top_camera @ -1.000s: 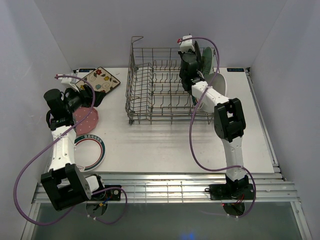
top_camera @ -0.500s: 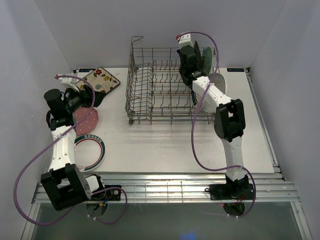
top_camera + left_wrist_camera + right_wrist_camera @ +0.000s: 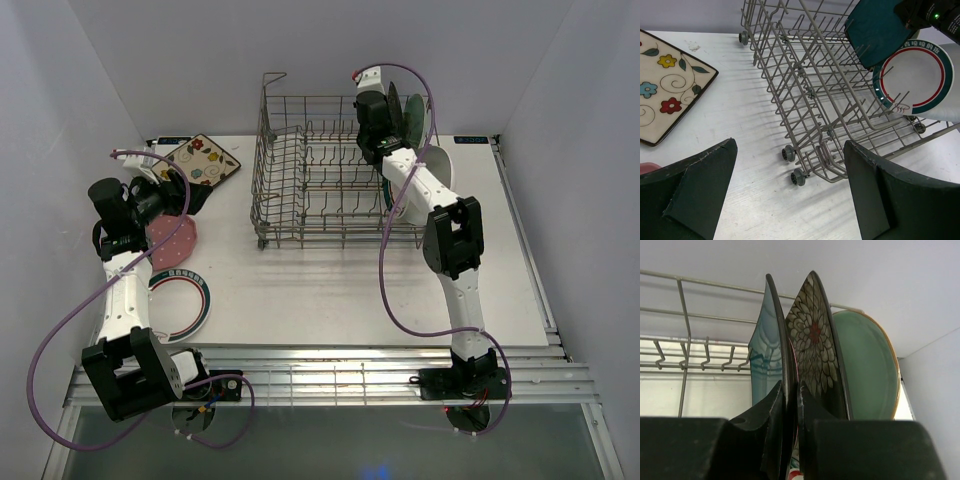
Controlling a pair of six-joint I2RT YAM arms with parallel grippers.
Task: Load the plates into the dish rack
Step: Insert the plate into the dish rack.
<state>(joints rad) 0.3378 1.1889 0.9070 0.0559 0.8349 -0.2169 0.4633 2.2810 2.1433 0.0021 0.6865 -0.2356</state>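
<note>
White table, dish rack at its far edge — slotting the teal plate.
Right hand pinches it upright at the rack's right end, beside the black floral plate; next, ease it down between tines and let go — left hand hangs wide open near the left edge.

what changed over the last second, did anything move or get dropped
The right gripper, shut on the teal square plate, sank slightly, over the dish rack's back right part. Nothing was let go. The left gripper stayed open and still; the cream floral plate and pink dotted plate did not move.
</note>
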